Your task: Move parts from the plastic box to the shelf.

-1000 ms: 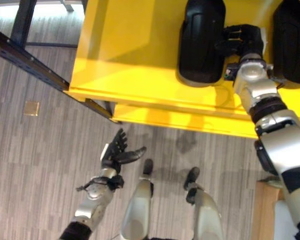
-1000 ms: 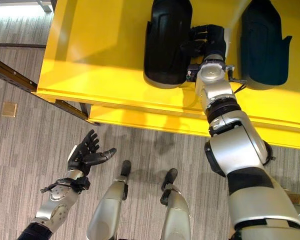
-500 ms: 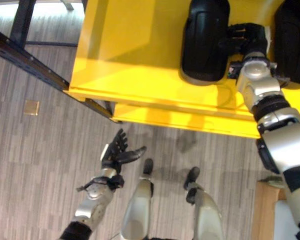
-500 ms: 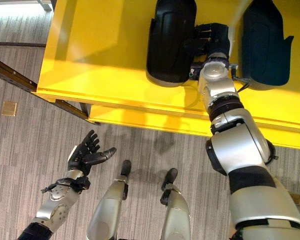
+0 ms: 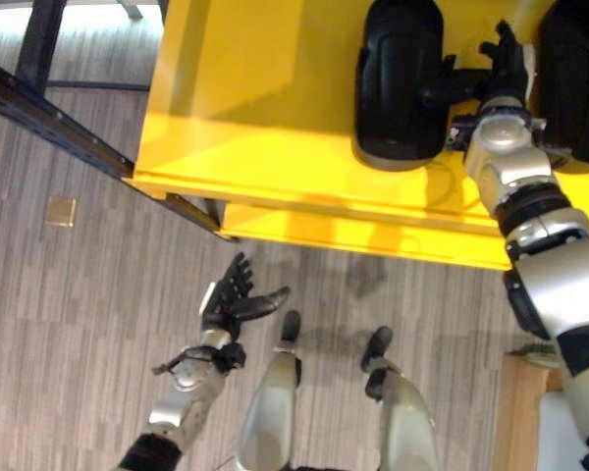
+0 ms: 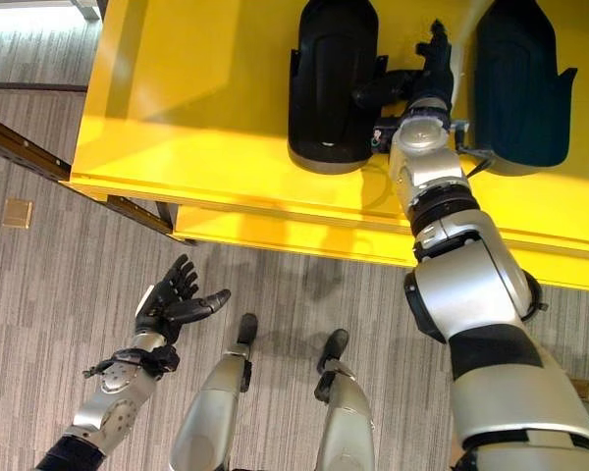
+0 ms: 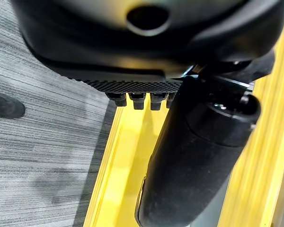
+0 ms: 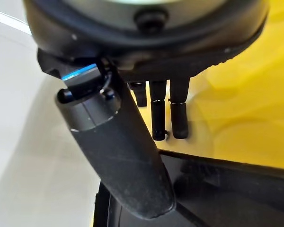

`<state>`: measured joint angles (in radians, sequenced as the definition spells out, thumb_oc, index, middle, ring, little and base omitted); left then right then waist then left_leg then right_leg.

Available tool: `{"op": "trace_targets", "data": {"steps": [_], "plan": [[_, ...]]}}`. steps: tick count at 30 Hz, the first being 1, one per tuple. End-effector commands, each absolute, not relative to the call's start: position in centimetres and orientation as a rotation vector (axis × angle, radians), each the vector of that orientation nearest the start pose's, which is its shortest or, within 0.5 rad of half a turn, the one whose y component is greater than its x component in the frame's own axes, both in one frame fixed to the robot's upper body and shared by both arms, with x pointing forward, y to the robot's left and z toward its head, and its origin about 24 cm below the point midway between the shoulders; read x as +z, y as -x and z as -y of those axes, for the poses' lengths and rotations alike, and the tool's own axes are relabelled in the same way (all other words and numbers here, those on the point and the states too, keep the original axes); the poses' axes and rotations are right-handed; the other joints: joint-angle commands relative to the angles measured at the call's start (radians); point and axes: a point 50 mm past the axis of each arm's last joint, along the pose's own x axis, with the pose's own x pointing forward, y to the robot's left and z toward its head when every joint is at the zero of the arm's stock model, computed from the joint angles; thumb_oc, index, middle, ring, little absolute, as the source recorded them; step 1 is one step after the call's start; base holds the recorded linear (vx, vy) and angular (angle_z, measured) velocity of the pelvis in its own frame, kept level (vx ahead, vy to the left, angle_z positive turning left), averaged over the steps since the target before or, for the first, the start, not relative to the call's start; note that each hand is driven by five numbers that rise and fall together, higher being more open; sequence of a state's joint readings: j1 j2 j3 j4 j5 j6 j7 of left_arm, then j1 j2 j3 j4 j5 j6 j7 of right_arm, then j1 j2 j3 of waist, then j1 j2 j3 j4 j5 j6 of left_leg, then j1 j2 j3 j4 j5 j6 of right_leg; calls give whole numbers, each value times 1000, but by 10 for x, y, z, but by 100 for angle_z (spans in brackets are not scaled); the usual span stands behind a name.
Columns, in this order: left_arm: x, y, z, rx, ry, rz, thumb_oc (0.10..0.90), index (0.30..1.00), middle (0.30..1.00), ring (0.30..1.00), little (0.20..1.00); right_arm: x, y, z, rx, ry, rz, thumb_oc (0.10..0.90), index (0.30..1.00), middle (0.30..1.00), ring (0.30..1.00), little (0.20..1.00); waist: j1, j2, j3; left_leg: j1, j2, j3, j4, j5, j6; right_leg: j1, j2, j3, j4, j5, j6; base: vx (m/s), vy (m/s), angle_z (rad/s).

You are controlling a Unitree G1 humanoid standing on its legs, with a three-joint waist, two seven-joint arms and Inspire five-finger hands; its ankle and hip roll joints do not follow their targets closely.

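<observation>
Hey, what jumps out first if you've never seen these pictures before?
The bright yellow shelf fills the top of the view, with two black parts on it: one part in the middle, another part to the right. Between them the right hand reaches up, fingers still partly bent, while the left hand hangs open over the floor.

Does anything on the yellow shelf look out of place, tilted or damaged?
Nothing stands out. Two black parts lie flat, side by side on the yellow shelf, with no damage showing. The right hand is open between them, and the left hand is open over the floor.
</observation>
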<state>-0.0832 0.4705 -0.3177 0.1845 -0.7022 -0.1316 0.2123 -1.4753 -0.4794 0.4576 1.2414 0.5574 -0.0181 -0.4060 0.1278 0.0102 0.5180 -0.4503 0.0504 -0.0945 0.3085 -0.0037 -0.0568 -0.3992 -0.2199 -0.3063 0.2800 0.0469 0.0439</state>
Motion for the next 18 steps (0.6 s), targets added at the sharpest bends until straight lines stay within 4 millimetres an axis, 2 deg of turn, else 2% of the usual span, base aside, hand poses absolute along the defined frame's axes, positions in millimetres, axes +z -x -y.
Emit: {"op": "trace_targets", "data": {"steps": [1, 18], "plan": [[52, -260, -194, -16, 183, 15, 900, 1000, 1000, 1000, 1000, 368, -408, 189, -431, 204, 520, 900, 1000, 1000, 1000, 1000, -3, -20, -56, 94, 71, 18, -43, -50, -15, -3, -91, 58, 136, -59, 85, 0, 0, 0], [52, -259, -204, 17, 173, 16, 900, 1000, 1000, 1000, 1000, 391, -397, 153, -337, 194, 656, 900, 1000, 1000, 1000, 1000, -18, -46, -84, 118, 74, 18, -50, -51, -17, 22, -84, 63, 117, -47, 85, 0, 0, 0]]}}
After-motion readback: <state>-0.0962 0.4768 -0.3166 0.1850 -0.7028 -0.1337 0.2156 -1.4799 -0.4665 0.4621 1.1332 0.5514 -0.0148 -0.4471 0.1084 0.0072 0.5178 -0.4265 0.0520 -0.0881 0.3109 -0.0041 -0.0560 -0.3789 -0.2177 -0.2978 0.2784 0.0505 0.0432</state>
